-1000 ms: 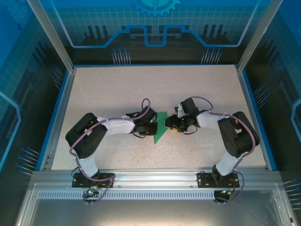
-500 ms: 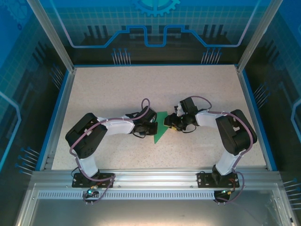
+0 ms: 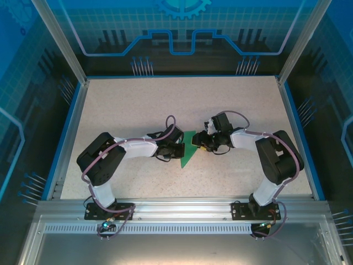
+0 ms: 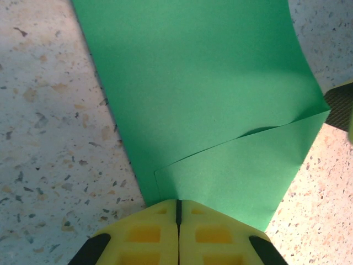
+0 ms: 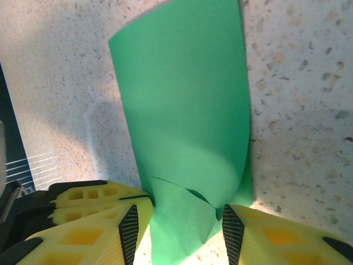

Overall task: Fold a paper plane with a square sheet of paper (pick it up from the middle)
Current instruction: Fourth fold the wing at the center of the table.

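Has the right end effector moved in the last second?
Yes. The right end effector has crept slightly left and away from the near rail, further onto the paper.

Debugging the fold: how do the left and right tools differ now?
Left tool is shut, tips at the paper's edge; right tool is open, straddling it. By the left tool the paper lies nearly flat; by the right tool it curls up. Both are yellow.

Bright overhead light, sharp focus; soft shadows fall on the square sheet of paper (image 5: 182,110) and table (image 4: 44,33).
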You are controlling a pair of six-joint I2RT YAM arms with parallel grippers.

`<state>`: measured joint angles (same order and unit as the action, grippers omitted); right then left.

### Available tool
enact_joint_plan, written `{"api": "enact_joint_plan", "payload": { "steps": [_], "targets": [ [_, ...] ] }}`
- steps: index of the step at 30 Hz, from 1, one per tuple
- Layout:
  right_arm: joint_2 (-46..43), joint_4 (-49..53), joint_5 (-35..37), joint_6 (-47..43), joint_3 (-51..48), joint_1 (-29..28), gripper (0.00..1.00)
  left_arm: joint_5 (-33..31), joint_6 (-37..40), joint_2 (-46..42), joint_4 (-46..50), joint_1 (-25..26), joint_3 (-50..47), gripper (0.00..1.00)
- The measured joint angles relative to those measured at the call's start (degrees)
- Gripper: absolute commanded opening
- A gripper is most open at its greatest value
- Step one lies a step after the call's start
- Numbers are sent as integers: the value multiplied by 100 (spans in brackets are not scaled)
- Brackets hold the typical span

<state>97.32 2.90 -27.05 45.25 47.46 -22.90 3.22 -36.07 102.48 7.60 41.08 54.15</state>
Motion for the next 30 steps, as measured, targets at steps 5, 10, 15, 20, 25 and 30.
{"api": "enact_joint_plan", "payload": {
  "steps": [5,10,15,20,25,30],
  "targets": [
    [-26,-109,-4,48,-68,0,47,0,-7,-4,-2,0,-4,8],
    [-26,-374,-2,350,-284,0,47,4,-138,-20,-57,0,-39,8],
    [-26,-848,-15,861,-629,0,47,42,-299,-35,-118,-7,-83,8],
    [-57,-1222,-22,1150,-826,0,44,66,-442,-48,-221,-11,-140,8],
    [-57,-1445,-55,1246,-890,-11,42,66,-459,-52,-256,-11,-162,8],
    [-70,-1523,-90,1237,-890,-13,38,68,-459,-52,-260,-11,-162,8]
  ]
}}
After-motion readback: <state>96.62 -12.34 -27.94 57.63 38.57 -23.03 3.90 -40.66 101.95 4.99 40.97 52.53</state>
